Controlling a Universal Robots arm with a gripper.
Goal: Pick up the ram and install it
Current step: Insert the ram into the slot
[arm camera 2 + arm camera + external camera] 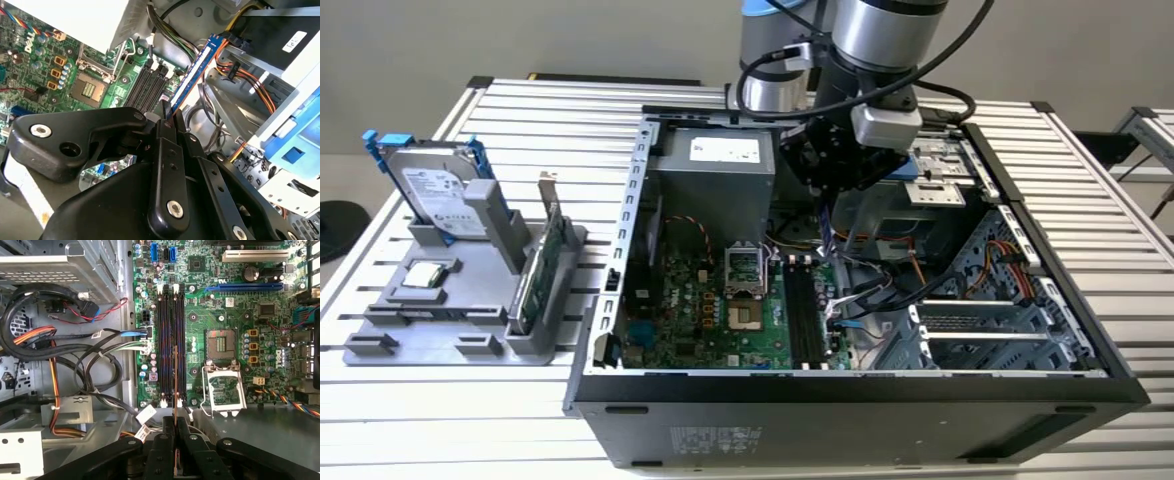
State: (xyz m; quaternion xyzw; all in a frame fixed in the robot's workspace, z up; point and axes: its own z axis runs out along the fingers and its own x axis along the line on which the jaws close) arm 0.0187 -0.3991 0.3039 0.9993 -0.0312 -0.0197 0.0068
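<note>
**Ram held above the memory slots, not yet seated**

Clamped on the ram [175,371]: jaws drawn nearly together, pinching the thin board by its upper edge, with the rest of the stick hanging out below the gripper [175,437]. In the second wrist view, seen side-on as a long blue-edged strip [192,75] running out from the gripper [167,120] past the memory slots [150,85] toward the orange cables.

In the first wrist view, seen edge-on as a thin line lying along the memory slots [169,345], over the slot farther from the bundle of cables [60,347] and nearer the empty CPU socket [220,342]. Clear of the slots by the look of it, no contact visible. In the exterior view, gripper [834,160] inside the open computer case [854,385], above the motherboard [707,310].

To do this step well, judging from here: keep the board parallel to the slot along its whole length, upright rather than leaning, ends matched to the white latches [164,289]. Probably best pressed straight down, evenly, without twisting.
</note>
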